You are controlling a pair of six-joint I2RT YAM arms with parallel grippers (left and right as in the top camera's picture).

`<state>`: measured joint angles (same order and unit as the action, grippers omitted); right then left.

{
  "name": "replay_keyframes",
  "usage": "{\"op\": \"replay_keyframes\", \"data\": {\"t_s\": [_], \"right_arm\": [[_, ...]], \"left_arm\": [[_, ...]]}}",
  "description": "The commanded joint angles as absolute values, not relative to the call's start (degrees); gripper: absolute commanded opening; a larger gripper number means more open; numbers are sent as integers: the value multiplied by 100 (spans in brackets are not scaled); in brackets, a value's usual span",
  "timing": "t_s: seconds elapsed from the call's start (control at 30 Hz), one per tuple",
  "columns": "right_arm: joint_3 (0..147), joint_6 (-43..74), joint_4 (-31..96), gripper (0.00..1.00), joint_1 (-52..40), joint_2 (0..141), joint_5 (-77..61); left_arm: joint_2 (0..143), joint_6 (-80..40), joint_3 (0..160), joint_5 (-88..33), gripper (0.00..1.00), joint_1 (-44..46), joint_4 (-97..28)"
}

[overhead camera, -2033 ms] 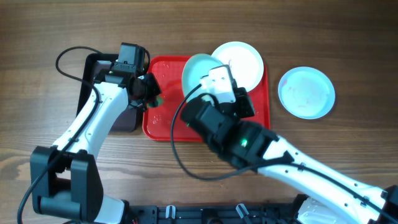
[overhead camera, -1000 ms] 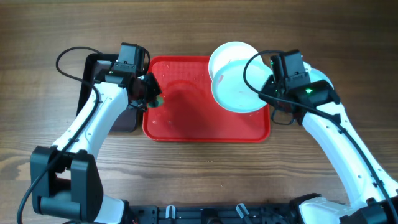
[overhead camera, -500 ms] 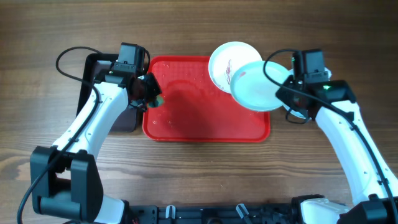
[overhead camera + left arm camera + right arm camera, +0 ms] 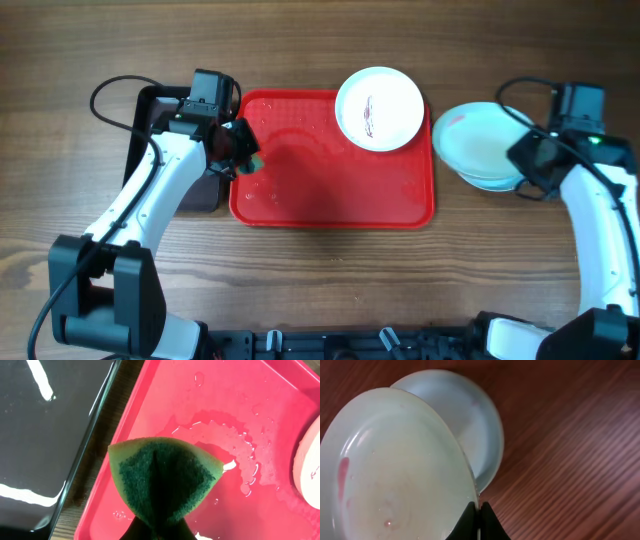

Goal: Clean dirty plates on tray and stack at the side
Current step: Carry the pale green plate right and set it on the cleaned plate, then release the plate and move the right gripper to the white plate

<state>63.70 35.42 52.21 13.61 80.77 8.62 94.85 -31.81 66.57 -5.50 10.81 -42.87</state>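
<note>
Overhead straight down; left wrist close above tray (image 4: 280, 390), right above plates (image 4: 395, 475).

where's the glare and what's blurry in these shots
Left wrist: white glare streaks on the black tray, wet glints on the red tray, sponge sharp. Right wrist: the held plate looks soft up close. Overhead: even light, a faint shadow on the red tray beside the left gripper.

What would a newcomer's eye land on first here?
The bright red tray dominates mid-table, with one white plate, red-smeared, in its far right corner. Right of it, the right gripper pinches a pale blue-green plate over a second plate; the left gripper holds a green sponge at the tray's left edge.
</note>
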Motion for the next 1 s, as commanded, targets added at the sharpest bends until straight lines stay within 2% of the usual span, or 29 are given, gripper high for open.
{"op": "replay_keyframes", "data": {"t_s": [0.0, 0.17, 0.6, 0.93, 0.97], "right_arm": [[6324, 3297, 5258, 4, 1876, 8117, 858], [6272, 3323, 5146, 4, 2224, 8117, 941], [4871, 3459, 3603, 4, 2477, 8128, 921], [4171, 3146, 2047, 4, 2346, 8326, -178], [4171, 3144, 1953, 8, 2274, 8394, -180]], "left_arm": [[9544, -3173, 6751, -598, 4, 1074, -4296], [9544, -3173, 6751, -598, 4, 1074, -4320], [9544, -3173, 6751, -596, 4, 1074, -4469], [9544, -3173, 6751, -596, 4, 1074, -4466], [9544, -3173, 6751, -596, 4, 1074, -4466]]}}
